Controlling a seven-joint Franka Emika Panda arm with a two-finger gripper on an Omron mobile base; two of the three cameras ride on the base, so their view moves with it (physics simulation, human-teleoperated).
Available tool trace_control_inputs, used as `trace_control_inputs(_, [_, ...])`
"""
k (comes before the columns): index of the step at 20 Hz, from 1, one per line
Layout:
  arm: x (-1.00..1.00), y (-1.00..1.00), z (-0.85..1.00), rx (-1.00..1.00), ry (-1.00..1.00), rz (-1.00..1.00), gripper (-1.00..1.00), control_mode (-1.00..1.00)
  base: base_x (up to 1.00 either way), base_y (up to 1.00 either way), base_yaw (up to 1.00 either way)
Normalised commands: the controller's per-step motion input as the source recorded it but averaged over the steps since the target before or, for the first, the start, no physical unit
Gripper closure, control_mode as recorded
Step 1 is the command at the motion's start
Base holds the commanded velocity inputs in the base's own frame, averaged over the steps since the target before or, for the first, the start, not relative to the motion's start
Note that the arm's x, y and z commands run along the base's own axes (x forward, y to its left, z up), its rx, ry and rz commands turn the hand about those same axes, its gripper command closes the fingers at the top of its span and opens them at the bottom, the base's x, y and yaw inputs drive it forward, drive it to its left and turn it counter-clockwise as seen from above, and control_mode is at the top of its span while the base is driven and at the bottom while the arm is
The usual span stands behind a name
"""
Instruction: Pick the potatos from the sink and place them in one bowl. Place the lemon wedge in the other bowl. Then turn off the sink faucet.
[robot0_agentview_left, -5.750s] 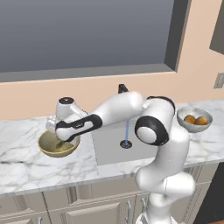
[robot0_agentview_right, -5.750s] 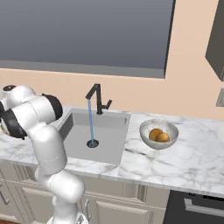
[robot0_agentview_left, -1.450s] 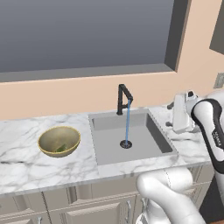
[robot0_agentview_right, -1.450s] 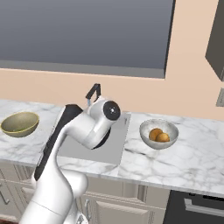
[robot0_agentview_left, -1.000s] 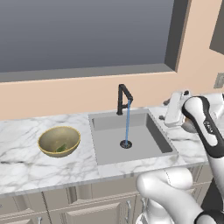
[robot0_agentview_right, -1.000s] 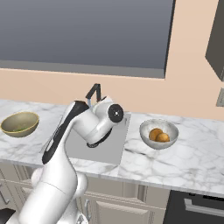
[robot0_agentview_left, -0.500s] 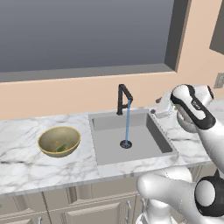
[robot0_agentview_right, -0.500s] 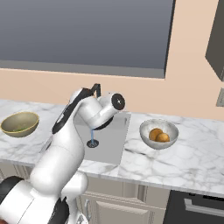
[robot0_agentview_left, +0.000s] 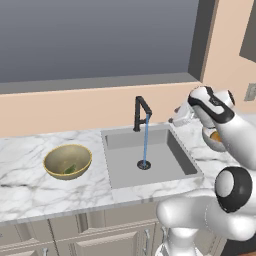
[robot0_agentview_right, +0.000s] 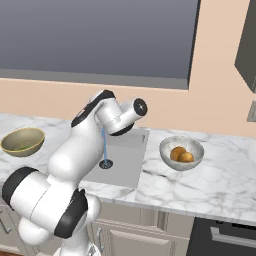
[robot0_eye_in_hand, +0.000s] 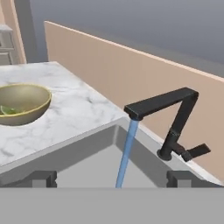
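Note:
The black sink faucet (robot0_eye_in_hand: 175, 117) stands just ahead of my open gripper (robot0_eye_in_hand: 111, 179), its squared spout pouring a blue stream into the grey sink (robot0_eye_in_hand: 83, 155). Nothing sits between the fingertips (robot0_eye_in_hand: 41, 178). From the left base view, the gripper (robot0_agentview_left: 176, 118) hangs over the sink's (robot0_agentview_left: 125, 165) right rear corner, right of the faucet (robot0_agentview_left: 141, 112). Two orange-brown potatos (robot0_agentview_right: 181, 154) lie in the silvery bowl (robot0_agentview_right: 181, 142) on the right counter. The lemon wedge (robot0_agentview_left: 70, 169) rests inside the gold bowl (robot0_agentview_left: 67, 155) left of the sink.
Water falls onto the round dark drain (robot0_agentview_left: 144, 164). A beige backsplash wall (robot0_eye_in_hand: 109, 74) rises close behind the faucet, with a dark window (robot0_agentview_left: 100, 40) above it. My own arm (robot0_agentview_right: 85, 145) covers the faucet in the right base view.
My arm has swung right from above the gold bowl to the sink's right rear, and the hand now faces the faucet. The jaws stayed open. Water keeps running.

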Motion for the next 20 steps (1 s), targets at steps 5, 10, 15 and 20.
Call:
trace_control_inputs(5, [0.07,0.0,-0.1,0.05,0.0,-0.19,-1.0,-1.0,0.0,0.0,0.0])
trace_control_inputs(10, [0.0,0.07,-0.2,0.02,0.0,-0.23,-1.0,-1.0,0.0,0.0,0.0])
trace_control_inputs(15, [0.04,0.06,-0.25,0.0,0.0,-0.15,-1.0,-1.0,0.0,0.0,0.0])
trace_control_inputs(20, [0.13,0.0,-0.26,0.03,-0.04,0.0,-1.0,-1.0,0.0,0.0,0.0])
